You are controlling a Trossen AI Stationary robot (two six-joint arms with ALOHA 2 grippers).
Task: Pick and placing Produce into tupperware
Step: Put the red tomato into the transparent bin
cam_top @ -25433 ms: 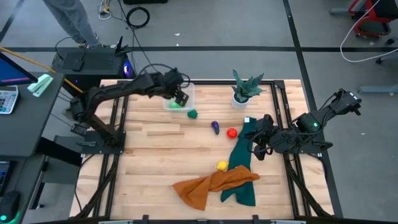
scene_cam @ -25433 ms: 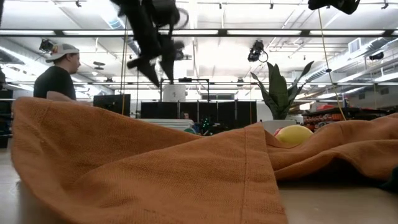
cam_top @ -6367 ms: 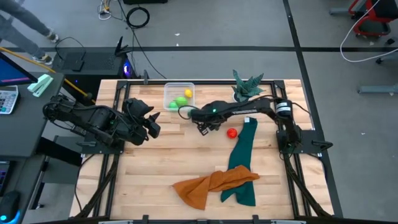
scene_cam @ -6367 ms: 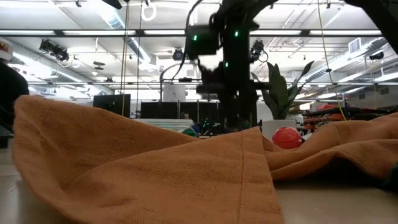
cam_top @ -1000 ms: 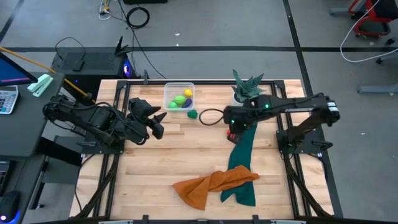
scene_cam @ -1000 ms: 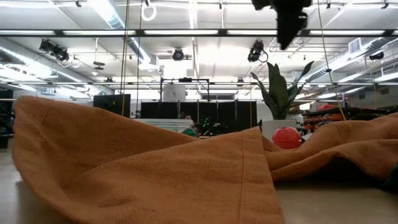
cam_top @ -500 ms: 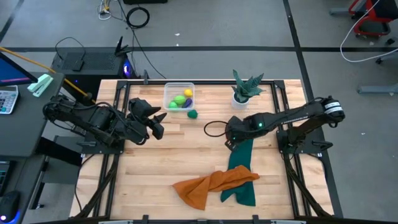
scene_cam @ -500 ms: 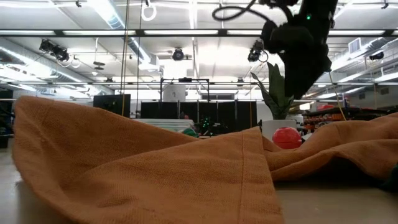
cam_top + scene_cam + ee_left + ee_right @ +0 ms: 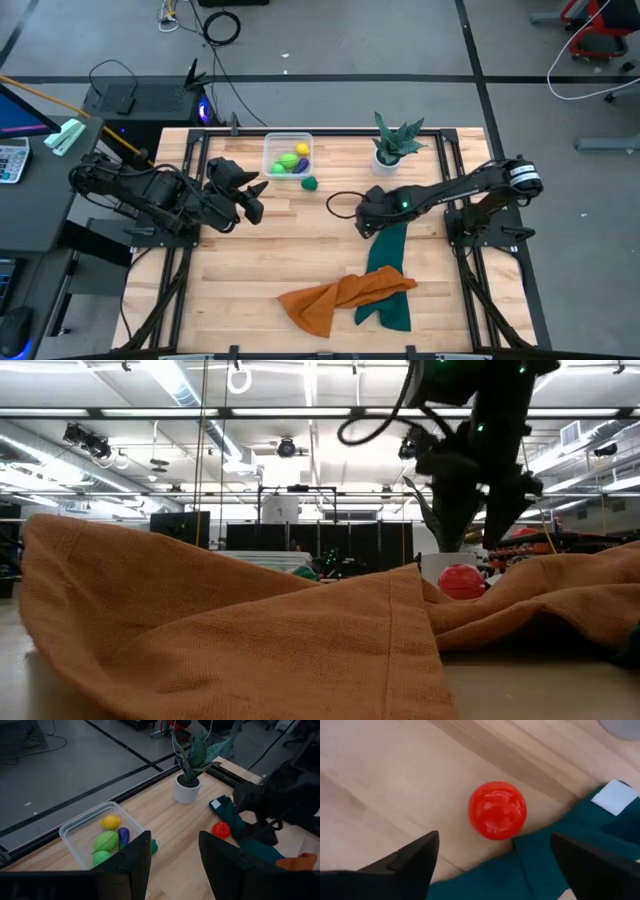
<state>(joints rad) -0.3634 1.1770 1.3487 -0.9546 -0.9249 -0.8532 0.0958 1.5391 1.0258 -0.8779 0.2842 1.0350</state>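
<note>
The clear tupperware (image 9: 288,155) stands at the table's far side and holds a yellow piece (image 9: 110,822), a purple piece (image 9: 123,836) and two light green pieces (image 9: 106,841). A dark green piece (image 9: 310,183) lies on the table just outside it. The red piece (image 9: 497,817) rests on the wood against the teal cloth's edge. My right gripper (image 9: 495,836) hangs open right above it, one finger on either side, touching nothing. My left gripper (image 9: 175,840) waits open at the table's left.
A teal cloth (image 9: 385,260) runs from the red piece toward the near edge and overlaps an orange cloth (image 9: 340,295). A spiky plant in a white pot (image 9: 392,145) stands at the far side, right of the tupperware. Bare wood lies between the two arms.
My right gripper has come down over the red piece, which it now hides in the high view. The red piece and the cloths have stayed where they were.
</note>
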